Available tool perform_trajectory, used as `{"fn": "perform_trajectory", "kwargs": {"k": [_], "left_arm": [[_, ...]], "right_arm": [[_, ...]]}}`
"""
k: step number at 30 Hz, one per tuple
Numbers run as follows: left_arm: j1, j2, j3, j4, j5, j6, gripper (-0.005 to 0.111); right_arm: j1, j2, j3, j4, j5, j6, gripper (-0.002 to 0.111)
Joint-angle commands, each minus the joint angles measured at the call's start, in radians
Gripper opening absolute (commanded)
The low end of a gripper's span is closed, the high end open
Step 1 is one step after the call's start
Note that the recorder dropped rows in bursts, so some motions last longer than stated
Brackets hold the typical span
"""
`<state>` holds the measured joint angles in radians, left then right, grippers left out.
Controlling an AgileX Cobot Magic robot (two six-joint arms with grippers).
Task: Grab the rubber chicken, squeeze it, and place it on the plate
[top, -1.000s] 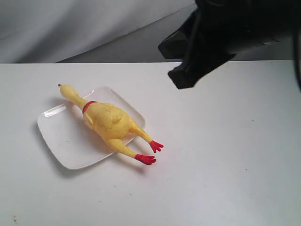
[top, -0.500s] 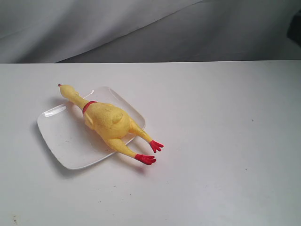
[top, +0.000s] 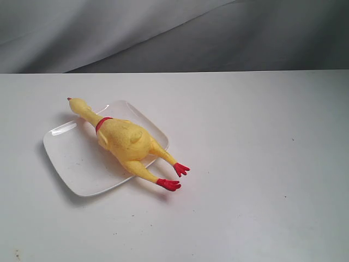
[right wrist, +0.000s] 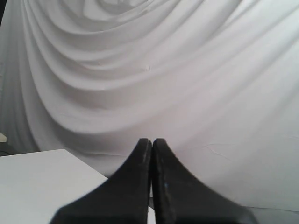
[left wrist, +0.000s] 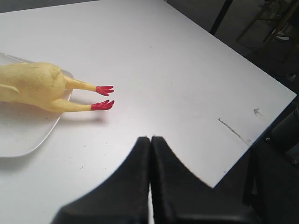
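The yellow rubber chicken [top: 124,140] lies diagonally across the white square plate [top: 76,164]. Its head pokes past the plate's far corner and its red feet rest on the table beyond the near edge. In the left wrist view the chicken's body [left wrist: 32,85] and the plate's rim [left wrist: 28,144] show at one side, well away from my left gripper [left wrist: 150,139], which is shut with nothing in it. My right gripper [right wrist: 151,140] is shut and empty too, facing a draped cloth. Neither gripper appears in the exterior view.
A white table [top: 262,164] carries the plate. A grey-white draped cloth [right wrist: 154,70] hangs behind it. The table's corner and edge [left wrist: 275,100] show in the left wrist view, with dark floor and metal frames beyond.
The dark arm that filled the upper right of the exterior view a second ago has withdrawn out of the frame. The chicken and plate have not moved.
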<state>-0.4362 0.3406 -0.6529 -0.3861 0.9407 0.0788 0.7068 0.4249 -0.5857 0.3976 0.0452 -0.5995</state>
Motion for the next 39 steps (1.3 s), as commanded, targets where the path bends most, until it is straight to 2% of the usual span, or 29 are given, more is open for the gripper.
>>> {"fn": "perform_trajectory", "kwargs": {"k": [1, 10, 13, 17, 19, 30, 34, 39], "left_arm": [[-0.005, -0.002, -0.004, 0.005, -0.001, 0.008, 0.001], [-0.005, -0.002, -0.004, 0.005, -0.001, 0.008, 0.001], [-0.005, -0.002, -0.004, 0.007, -0.002, 0.008, 0.001], [-0.005, -0.002, -0.004, 0.007, -0.002, 0.008, 0.001], [-0.005, -0.002, -0.004, 0.007, -0.002, 0.008, 0.001], [-0.005, -0.002, -0.004, 0.007, -0.002, 0.008, 0.001], [-0.005, -0.002, -0.004, 0.007, -0.002, 0.008, 0.001], [-0.005, -0.002, -0.004, 0.007, -0.002, 0.008, 0.001]], "right_arm": [[0.002, -0.004, 0.006, 0.006, -0.011, 0.006, 0.000], [0.000, -0.004, 0.006, 0.004, -0.011, 0.002, 0.000], [-0.036, -0.030, 0.006, 0.005, -0.014, 0.002, 0.000], [-0.145, -0.093, 0.006, 0.018, -0.009, 0.006, 0.000], [-0.217, -0.130, 0.009, 0.070, -0.007, 0.047, 0.000], [-0.640, -0.340, 0.128, 0.045, 0.072, 0.186, 0.000], [-0.722, -0.373, 0.173, -0.026, 0.114, 0.308, 0.000], [-0.745, -0.388, 0.220, -0.124, 0.180, 0.428, 0.000]]}}
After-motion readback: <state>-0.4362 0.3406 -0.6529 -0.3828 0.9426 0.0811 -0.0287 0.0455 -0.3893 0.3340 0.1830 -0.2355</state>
